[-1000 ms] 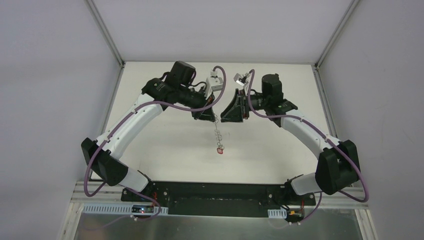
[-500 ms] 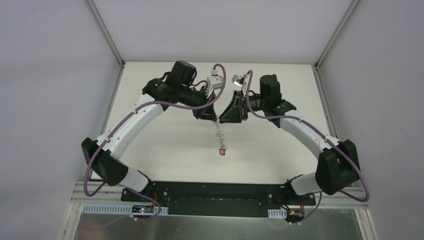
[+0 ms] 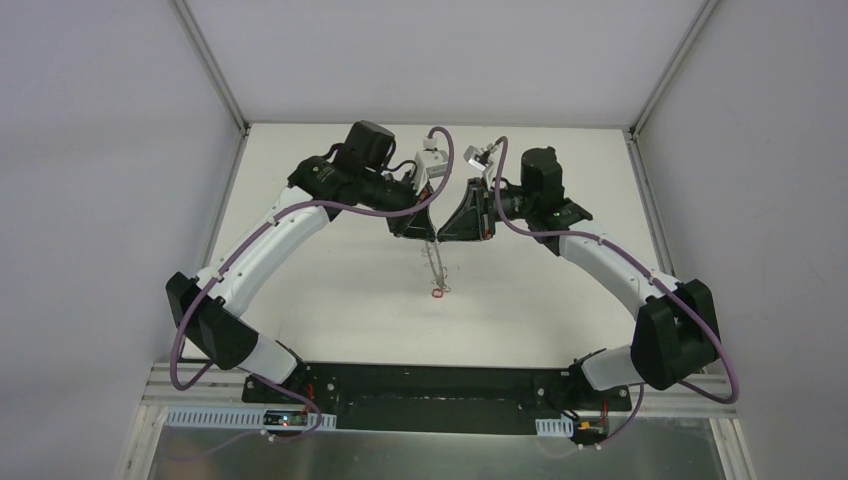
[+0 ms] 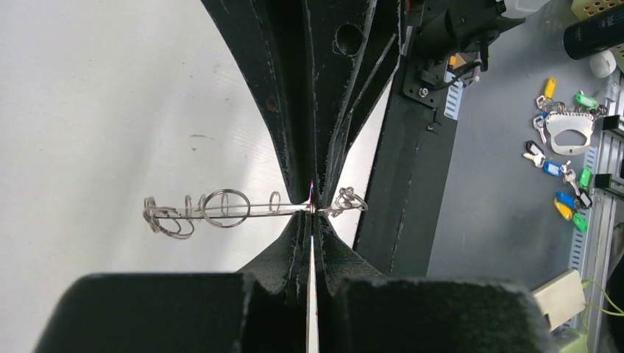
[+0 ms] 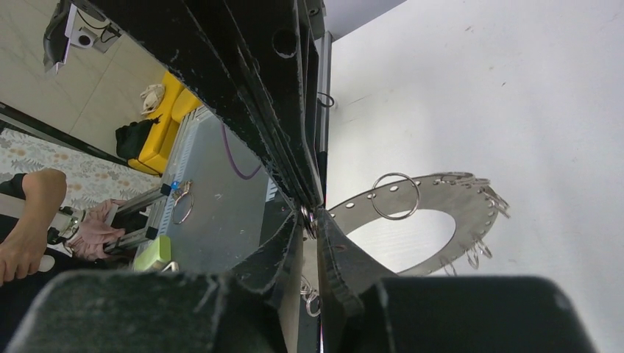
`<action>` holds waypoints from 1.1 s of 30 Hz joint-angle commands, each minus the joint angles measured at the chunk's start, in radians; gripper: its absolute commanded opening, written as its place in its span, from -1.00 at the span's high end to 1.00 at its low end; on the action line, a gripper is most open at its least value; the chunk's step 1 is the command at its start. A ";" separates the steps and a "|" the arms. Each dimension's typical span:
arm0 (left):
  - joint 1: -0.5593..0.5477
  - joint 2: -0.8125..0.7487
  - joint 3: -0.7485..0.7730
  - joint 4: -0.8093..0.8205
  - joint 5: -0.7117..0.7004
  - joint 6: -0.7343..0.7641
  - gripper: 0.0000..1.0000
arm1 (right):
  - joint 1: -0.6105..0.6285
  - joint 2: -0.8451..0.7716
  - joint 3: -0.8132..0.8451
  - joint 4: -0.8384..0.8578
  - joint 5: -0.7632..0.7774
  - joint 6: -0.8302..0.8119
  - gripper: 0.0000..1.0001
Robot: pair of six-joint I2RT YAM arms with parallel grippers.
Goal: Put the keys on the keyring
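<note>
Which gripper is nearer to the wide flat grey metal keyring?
Neither left nor right: the left gripper and the right gripper meet tip to tip at one spot on the rim of the grey metal keyring, from opposite sides.

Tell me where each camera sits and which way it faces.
Top external: above and behind, facing down at the table; both arms show.
Left wrist: on that arm, facing along the left gripper at the keyring, edge-on.
Right wrist: on that arm, facing along the right gripper at the keyring's face.
Shared: both wrist views show the other gripper too.
</note>
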 commanded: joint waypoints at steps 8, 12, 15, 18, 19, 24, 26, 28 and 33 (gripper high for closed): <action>-0.006 0.005 0.004 0.040 0.033 -0.022 1.00 | 0.017 -0.022 -0.014 0.073 -0.039 0.018 1.00; -0.005 -0.001 0.002 0.035 0.037 0.009 1.00 | 0.010 -0.030 -0.012 0.075 -0.037 0.024 1.00; 0.006 -0.017 -0.015 0.052 0.073 0.017 0.91 | -0.006 -0.036 -0.008 0.099 -0.036 0.059 1.00; 0.042 -0.044 -0.065 0.154 0.132 -0.055 0.53 | -0.025 -0.041 -0.031 0.254 -0.030 0.207 1.00; 0.057 -0.056 -0.092 0.208 0.152 -0.097 0.46 | -0.034 -0.039 -0.049 0.323 -0.026 0.265 1.00; 0.116 -0.112 -0.243 0.537 0.188 -0.362 0.26 | -0.065 -0.030 -0.111 0.650 0.011 0.534 1.00; 0.128 -0.121 -0.277 0.619 0.186 -0.429 0.23 | -0.073 -0.022 -0.127 0.744 0.027 0.608 1.00; 0.137 -0.121 -0.298 0.685 0.187 -0.484 0.22 | -0.078 -0.015 -0.137 0.795 0.043 0.652 1.00; 0.138 -0.102 -0.322 0.803 0.208 -0.586 0.24 | -0.081 0.001 -0.155 0.863 0.077 0.709 1.00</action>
